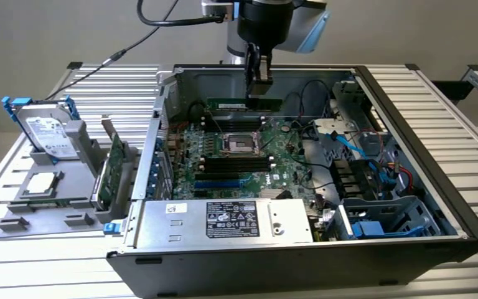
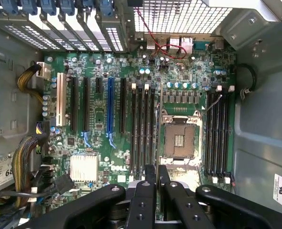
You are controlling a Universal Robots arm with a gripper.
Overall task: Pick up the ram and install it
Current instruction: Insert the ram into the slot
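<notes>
I am pinching the ram (image 1: 237, 103) tight in my gripper (image 1: 260, 93), up in the air over the motherboard (image 1: 222, 177), and if it comes down crooked or beside a slot (image 1: 237, 163) it could bump, bend or slip out.

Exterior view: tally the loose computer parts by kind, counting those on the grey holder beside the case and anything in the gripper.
hard drive: 1
processor chip: 1
expansion card: 1
ram: 1, held in the gripper above the motherboard
Total: 4
</notes>
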